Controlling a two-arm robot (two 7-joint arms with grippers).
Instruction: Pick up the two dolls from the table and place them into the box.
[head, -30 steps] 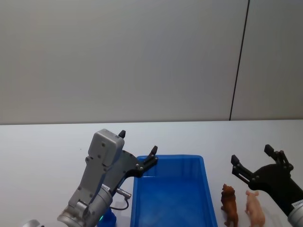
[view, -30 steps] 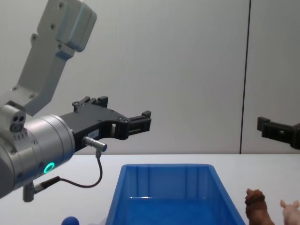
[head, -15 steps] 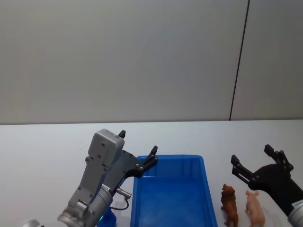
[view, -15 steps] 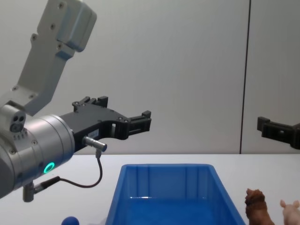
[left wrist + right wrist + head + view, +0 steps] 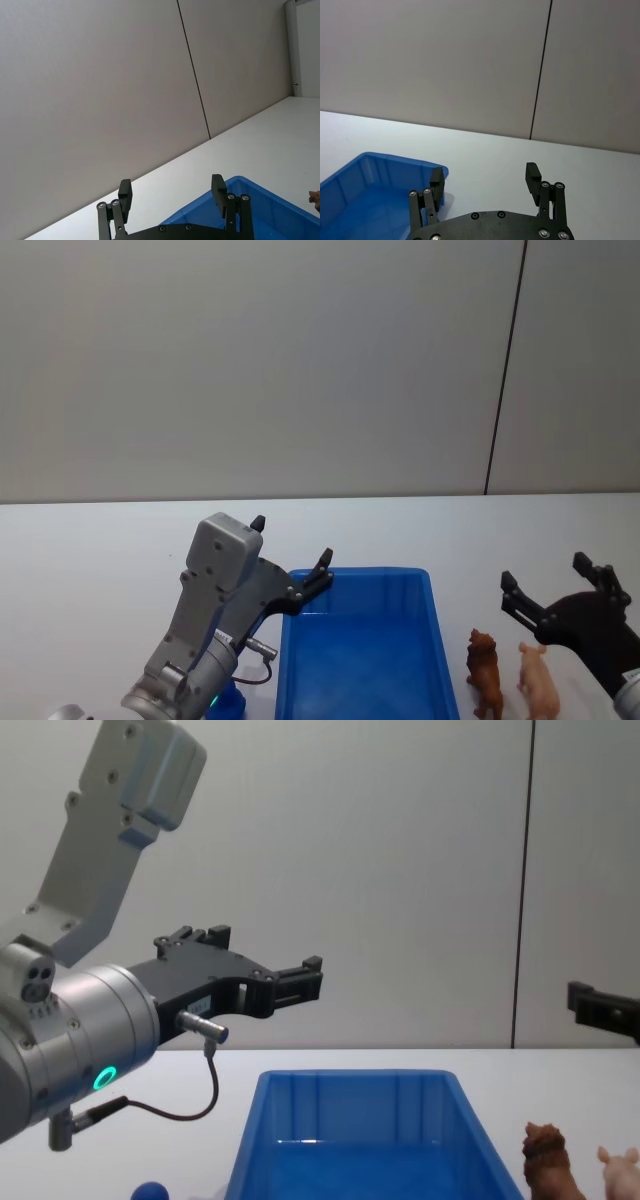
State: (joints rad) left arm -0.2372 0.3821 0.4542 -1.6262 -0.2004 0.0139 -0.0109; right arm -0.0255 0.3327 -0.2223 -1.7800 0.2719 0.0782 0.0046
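Note:
The blue box (image 5: 360,573) stands on the white table (image 5: 90,560), its ribbed inside showing in the chest view (image 5: 355,1073). Right of it stand two dolls: a brown lion-like one (image 5: 485,674) (image 5: 547,1160) and a pale pink one (image 5: 538,682) (image 5: 620,1170). My right gripper (image 5: 545,572) hangs open above and just behind them, holding nothing (image 5: 485,179). My left gripper (image 5: 291,540) hovers open over the box's far left corner, also with nothing in it (image 5: 171,190) (image 5: 312,977). The brown doll (image 5: 315,196) peeks in at the left wrist view's edge.
A small round blue object (image 5: 150,1190) lies on the table near the box's left front, under my left arm. A grey wall with a dark vertical seam (image 5: 505,370) rises behind the table. Bare tabletop stretches behind the box and to the far left.
My right gripper has shifted a little to the right, still open. The left arm, the box and both dolls have not moved.

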